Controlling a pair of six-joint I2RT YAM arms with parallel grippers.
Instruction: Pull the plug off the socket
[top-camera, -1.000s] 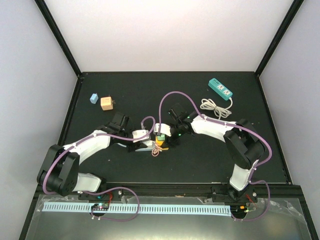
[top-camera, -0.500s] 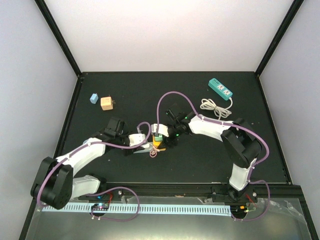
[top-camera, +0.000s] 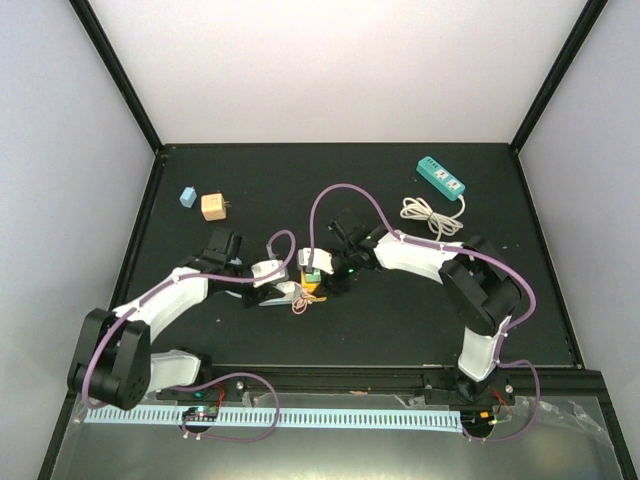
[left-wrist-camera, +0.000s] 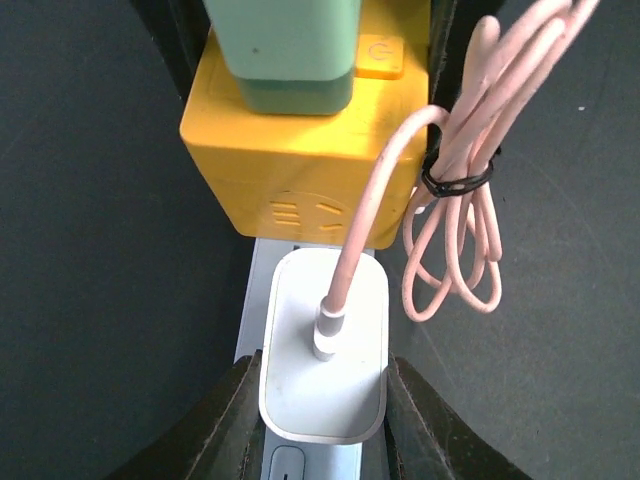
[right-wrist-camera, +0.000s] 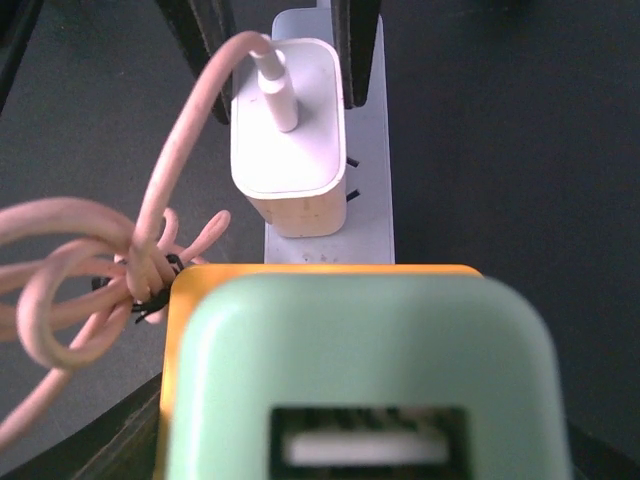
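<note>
Both arms have shifted left across the black table over the last second, taking the cluster of parts at their tips with them.

The left arm and right arm meet near the table's middle. Far back on the right lies a teal power strip, well apart from them.

The right gripper has one finger against each opposite side of the yellow cube socket and holds it. A green adapter is plugged into the cube's top.

The left gripper is clamped on the white plug, one finger on each flank. The plug sits over a pale grey strip, just short of the cube, with a narrow gap between them. Two dark slots in the strip show at the plug's edge. From this angle it is hard to say whether the plug is fully clear of the strip.

A pink cable runs out of the plug's upper face and coils beside the cube, bundled by a black tie.
</note>
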